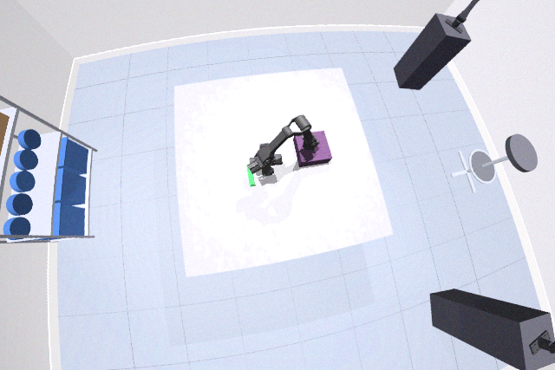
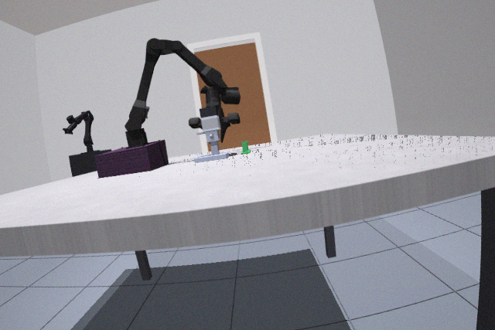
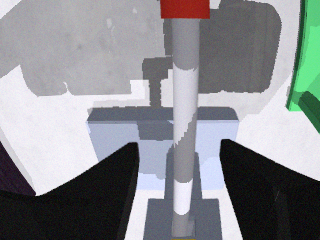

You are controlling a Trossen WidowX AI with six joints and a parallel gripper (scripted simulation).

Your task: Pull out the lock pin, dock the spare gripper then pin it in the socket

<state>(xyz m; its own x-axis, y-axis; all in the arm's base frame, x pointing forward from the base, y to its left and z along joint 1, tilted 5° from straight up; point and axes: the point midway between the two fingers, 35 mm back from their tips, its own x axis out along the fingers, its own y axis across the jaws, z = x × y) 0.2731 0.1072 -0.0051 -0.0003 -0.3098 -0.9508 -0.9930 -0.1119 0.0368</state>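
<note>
- The mount (image 2: 215,147) (image 3: 215,150): pale blue, a flat base under an upright post and socket block, near the worktop's middle, well in from every edge.
- Possibly the lock pin: a grey rod (image 3: 185,105) with a red end; whether it sits in the socket is unclear.
- The spare gripper: cannot be picked out with certainty.

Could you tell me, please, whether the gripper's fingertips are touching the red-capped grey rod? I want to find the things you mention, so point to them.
Apart: the wrist view shows a gap on each side between the fingertips and the red-capped grey rod (image 3: 185,110).
</note>
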